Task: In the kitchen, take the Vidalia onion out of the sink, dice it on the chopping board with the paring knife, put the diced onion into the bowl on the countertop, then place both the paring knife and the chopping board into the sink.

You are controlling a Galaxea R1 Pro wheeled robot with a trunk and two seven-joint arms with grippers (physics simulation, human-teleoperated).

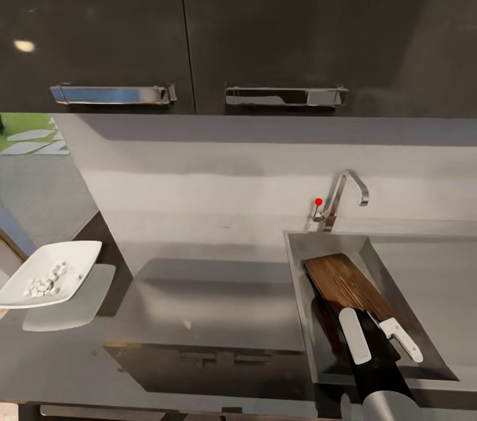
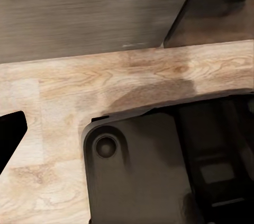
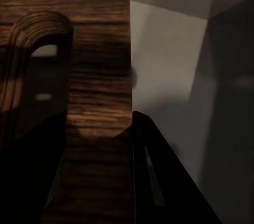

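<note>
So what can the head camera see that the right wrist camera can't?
Head view alone: the white bowl holding diced onion, the grey countertop, the faucet and the dark cabinets.

Right wrist view alone: a close look at the board's slot handle and the grain around it.

Both: the chopping board inside the sink, with the right gripper closed on it.

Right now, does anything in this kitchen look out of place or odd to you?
Yes: the wooden chopping board is inside the sink, leaning at a slant rather than lying flat, with the right gripper at its lower end. The bowl of diced onion looks tidy, with nothing spilled around it.
</note>
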